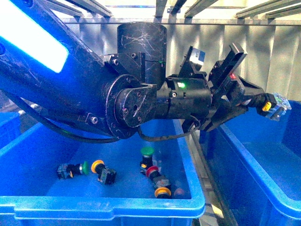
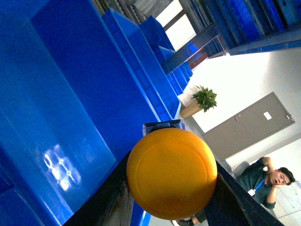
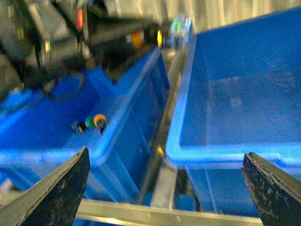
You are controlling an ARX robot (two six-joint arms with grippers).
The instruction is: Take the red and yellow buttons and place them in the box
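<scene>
Jaws of left gripper (image 1: 256,101) clamp yellow button (image 2: 171,173); we see arm stretched level, button over box (image 1: 254,162) edge. Right gripper (image 3: 165,157) gapes empty. Other buttons (image 1: 98,165) in neighbouring bin (image 1: 94,207); plant (image 2: 205,98), door (image 2: 249,125) beyond.

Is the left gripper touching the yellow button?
Touching. The left wrist view shows the yellow button wedged between the left gripper's two black fingers, with no gap on either side.
</scene>
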